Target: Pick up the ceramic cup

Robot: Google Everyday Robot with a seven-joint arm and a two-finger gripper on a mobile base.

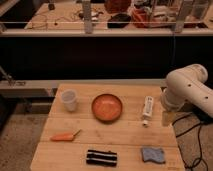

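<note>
Layout: ceramic cup [69,100] stands upright at centre-left of frame on the wooden table [125,136], well left of the gripper [167,118] at the table's right edge, orange bowl [107,107] between them, grip state not discernible.

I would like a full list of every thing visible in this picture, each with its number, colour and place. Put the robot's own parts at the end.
ceramic cup: one, white, back left of the table
bowl: one, orange-red, middle of the table, right of the cup
tube: one, white, lying right of the bowl
orange object: one, orange, front left, lying flat
striped object: one, black with pale stripes, front centre
cloth: one, blue-grey, front right
table: one, light wood, centre of view
bench: one, cluttered, across the back
arm: one, white, at the table's right edge
tool: one, pale, under the arm's end, right of the tube
</note>
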